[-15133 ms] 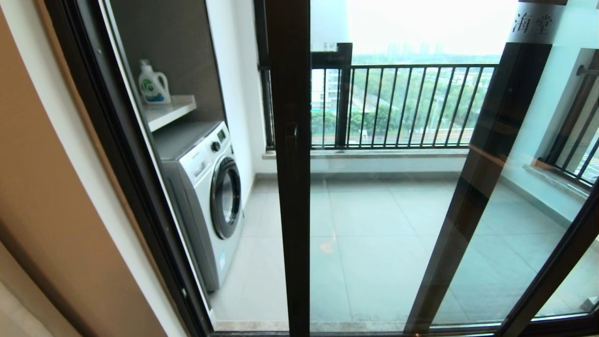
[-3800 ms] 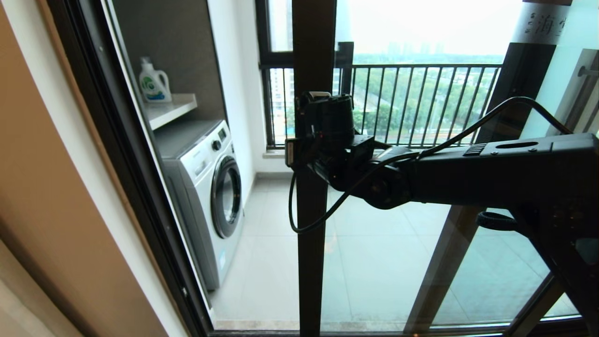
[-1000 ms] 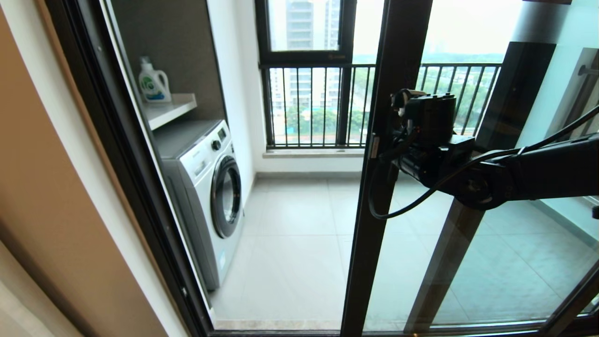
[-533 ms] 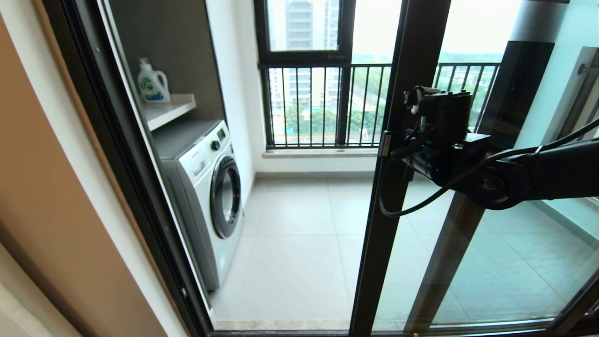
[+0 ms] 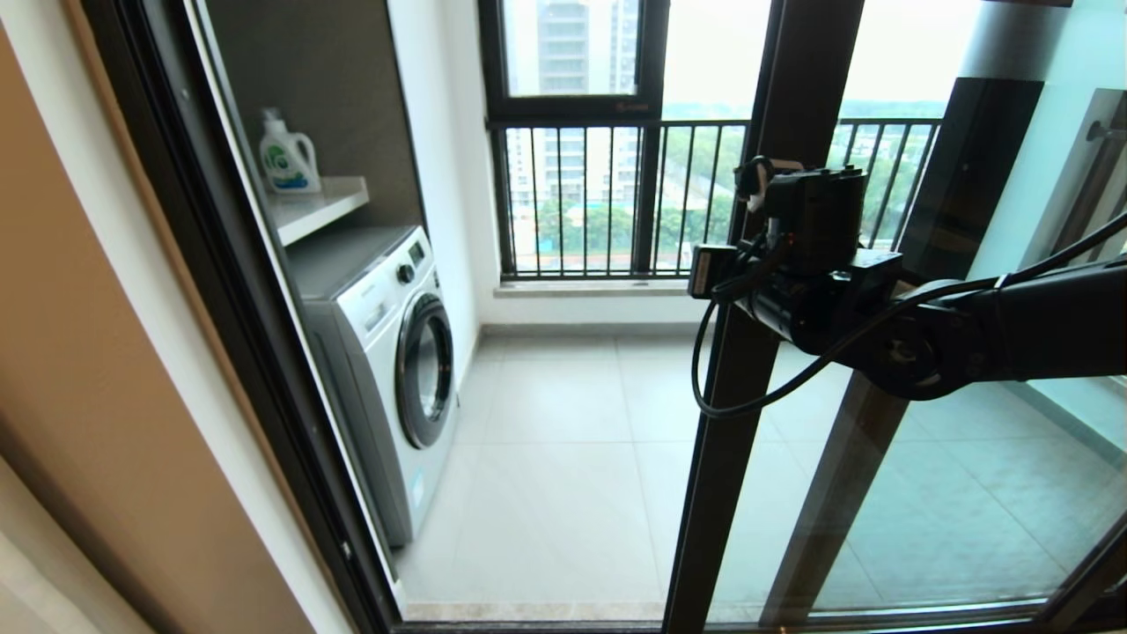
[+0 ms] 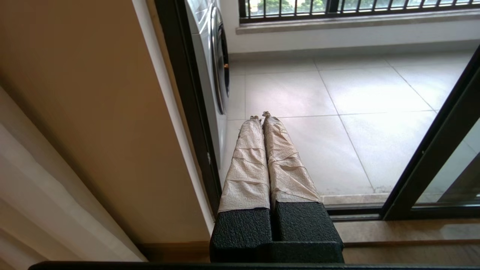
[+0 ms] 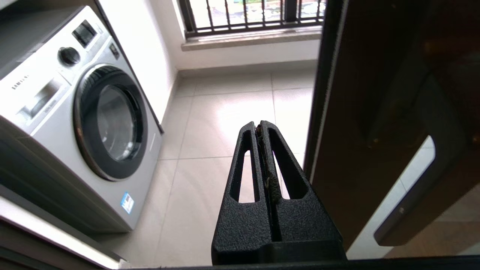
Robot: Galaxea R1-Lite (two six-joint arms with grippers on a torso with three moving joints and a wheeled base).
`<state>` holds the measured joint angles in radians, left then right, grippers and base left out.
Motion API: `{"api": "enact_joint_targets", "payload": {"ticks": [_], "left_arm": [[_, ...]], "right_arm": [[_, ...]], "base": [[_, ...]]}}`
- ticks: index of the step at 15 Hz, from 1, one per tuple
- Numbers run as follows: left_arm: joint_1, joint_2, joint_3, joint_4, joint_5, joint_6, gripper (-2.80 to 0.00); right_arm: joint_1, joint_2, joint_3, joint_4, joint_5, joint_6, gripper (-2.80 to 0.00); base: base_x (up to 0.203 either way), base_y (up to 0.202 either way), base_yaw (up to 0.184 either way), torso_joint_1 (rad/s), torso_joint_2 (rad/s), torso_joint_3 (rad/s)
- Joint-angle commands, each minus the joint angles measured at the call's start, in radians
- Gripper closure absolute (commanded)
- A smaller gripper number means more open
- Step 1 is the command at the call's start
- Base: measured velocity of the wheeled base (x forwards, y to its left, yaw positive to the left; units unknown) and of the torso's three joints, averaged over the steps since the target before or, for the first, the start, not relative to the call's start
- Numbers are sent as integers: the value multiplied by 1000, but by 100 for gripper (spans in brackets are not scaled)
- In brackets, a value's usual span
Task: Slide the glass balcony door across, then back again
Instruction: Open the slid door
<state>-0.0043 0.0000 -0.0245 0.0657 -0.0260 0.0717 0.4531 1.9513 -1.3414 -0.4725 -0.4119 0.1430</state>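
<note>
— Far left? Parked low by the door sill: left gripper (image 6: 261,117), taped fingers (image 6: 247,157) pressed together, gripping nothing.

— Further along? Washing machine (image 5: 387,361), then open doorway.

— Right side? Glass balcony door (image 5: 757,370) slid well across; right gripper (image 7: 261,129) just beside its frame edge, closed, empty, near bar handle (image 7: 431,157).

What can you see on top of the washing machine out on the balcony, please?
Above the washing machine a white shelf carries a white detergent bottle with a green label. The machine's own grey top looks bare where it shows; its rear part under the shelf is hidden.
</note>
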Motion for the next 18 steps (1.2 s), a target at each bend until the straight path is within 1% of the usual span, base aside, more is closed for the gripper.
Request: {"api": "enact_joint_targets", "payload": {"ticks": [1,4,7,11,14,18], "left_arm": [[0,2,0,0,0,0,0],[0,2,0,0,0,0,0],[0,2,0,0,0,0,0],[0,2,0,0,0,0,0],[1,2,0,0,0,0,0],[1,2,0,0,0,0,0]], "right_arm": [[-19,-4,24,-3,-2,1,0],[-65,-9,43,-20,-2,0,0],[-89,-30,93,-37,-2,-3,0],[-174,-51,208,-160,-2,-50,0],[-203,-80,254,-172,-2,-57,0],[-229,-97,271,-179,-1,-57,0]], "base": [[0,0,0,0,0,0],[0,0,0,0,0,0],[0,0,0,0,0,0],[0,0,0,0,0,0],[0,0,0,0,0,0],[0,0,0,0,0,0]]}}
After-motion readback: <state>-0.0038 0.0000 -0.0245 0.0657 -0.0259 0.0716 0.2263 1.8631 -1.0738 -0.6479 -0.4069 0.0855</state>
